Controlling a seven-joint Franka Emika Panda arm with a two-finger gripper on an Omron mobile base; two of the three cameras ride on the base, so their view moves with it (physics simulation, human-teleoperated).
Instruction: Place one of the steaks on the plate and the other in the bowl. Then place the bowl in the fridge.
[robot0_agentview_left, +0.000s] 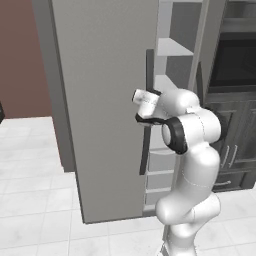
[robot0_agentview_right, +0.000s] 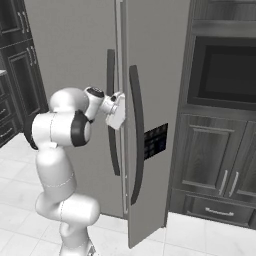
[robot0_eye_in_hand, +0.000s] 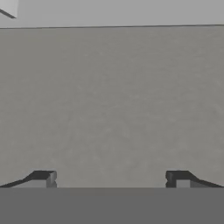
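The claw (robot0_eye_in_hand: 109, 179) is spread wide, empty, facing the fridge (robot0_agentview_right: 160, 75) door panel; its handle (robot0_agentview_right: 136, 135) lies outside the hand view.

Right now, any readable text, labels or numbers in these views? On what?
None readable.
Fridge: a dark control panel on the right door shows rows of pale marks, too small and blurred to read.
Oven: no lettering visible.
Hand view: plain grey fridge surface ahead of the open pincer, no marks.
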